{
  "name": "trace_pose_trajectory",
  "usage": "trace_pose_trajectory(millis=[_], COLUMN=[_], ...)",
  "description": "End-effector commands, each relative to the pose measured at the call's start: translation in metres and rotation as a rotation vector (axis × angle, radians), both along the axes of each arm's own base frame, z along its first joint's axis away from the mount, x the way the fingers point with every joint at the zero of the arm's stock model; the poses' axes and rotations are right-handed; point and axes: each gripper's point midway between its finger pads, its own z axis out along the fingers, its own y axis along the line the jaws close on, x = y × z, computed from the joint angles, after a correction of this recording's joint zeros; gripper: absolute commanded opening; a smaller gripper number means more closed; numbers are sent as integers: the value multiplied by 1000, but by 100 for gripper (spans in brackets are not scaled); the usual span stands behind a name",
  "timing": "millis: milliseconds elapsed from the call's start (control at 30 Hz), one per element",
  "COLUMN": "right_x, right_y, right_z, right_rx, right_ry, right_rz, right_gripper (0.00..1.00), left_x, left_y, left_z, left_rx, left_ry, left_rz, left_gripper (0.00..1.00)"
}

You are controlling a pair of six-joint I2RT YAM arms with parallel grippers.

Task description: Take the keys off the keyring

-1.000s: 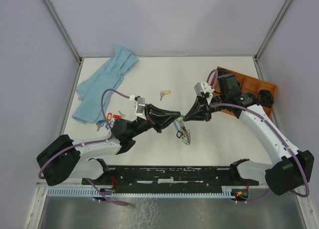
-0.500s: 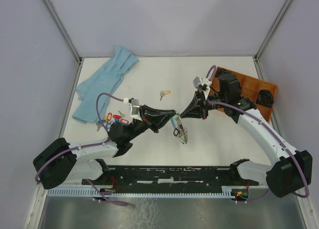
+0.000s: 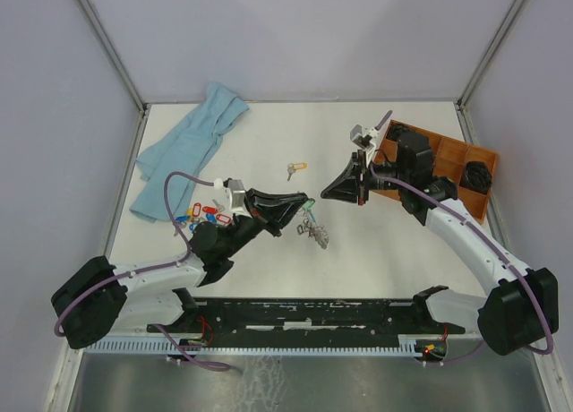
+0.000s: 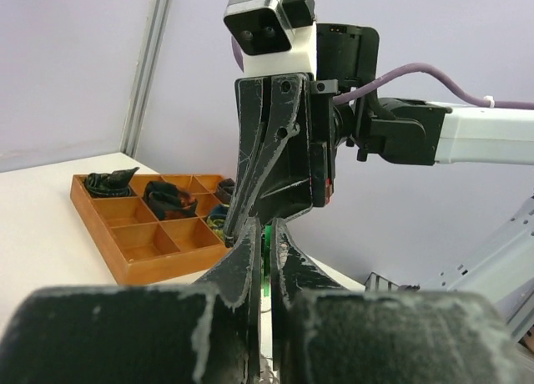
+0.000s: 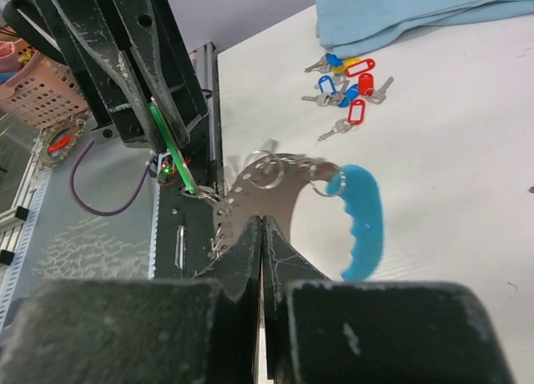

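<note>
- The left gripper [image 3: 303,206] is clamped on a green-tagged key [image 5: 171,150]. A thin green strip shows between its closed fingers in the left wrist view.
- The keyring [image 5: 267,188] hangs from that key, just below and in front of the left gripper, over the middle of the counter [image 3: 385,251]. Its light blue sleeve [image 5: 360,213] curves off one side. I cannot tell whether its lower end touches the counter.
- The right gripper [image 3: 328,192] has its fingers pressed together with nothing between them. It points at the keyring from nearby and is not touching it.
- Done, judging by how things lie: a cluster of loose keys [image 3: 201,217] with red, blue and yellow tags sits beside the blue cloth [image 3: 183,152]. A single yellow-tagged key [image 3: 295,168] lies apart, farther back.
- Left: the ring appears to carry only the green-tagged key, so little of the work probably remains.
- The green-tagged key looks like the one being worked off now. The right gripper would need to open and grip the ring to pull against it.
- The orange tray [image 3: 448,148] at the right plays no part.
</note>
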Motion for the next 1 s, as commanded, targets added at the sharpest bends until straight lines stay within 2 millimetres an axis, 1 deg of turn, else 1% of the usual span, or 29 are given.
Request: trace_pose_trajectory(millis=[0,167,233,467,600,700,767,833,900,967], right_x=[8,0,-5,-32,-47,-59,-67,-71,-72,-72], right_y=[1,1,-1,-12,-18,-22,-25,-27,-27,-27], right_z=[12,13,14,9,7,1,-2,-4,-5,-5], right_rx=[36,41,31,-32,-32,-28,-27,-25,-23,-23], right_ry=[-36,-58,-78,-285,-411,-502,-558,-619,-621,-621], right_rz=[-29,22,48,204,259,305,336,365,372,373], right_gripper=[5,15,21,46,61,71,75,76,75,72], left_x=[-1,-1,-3,-12,-19,-26,-30,-32,-35,-37], left_y=[12,11,11,6,2,-4,-7,-12,-15,-19], left_z=[31,33,35,35,37,39,39,39,39,40], left_rx=[-56,-40,-34,17,22,26,24,21,19,14], left_ry=[-86,-91,-97,-114,-126,-133,-136,-133,-134,-136], left_rz=[49,45,40,-11,-55,-105,-138,-167,-196,-218], left_gripper=[3,3,3,3,3,3,3,3,3,3])
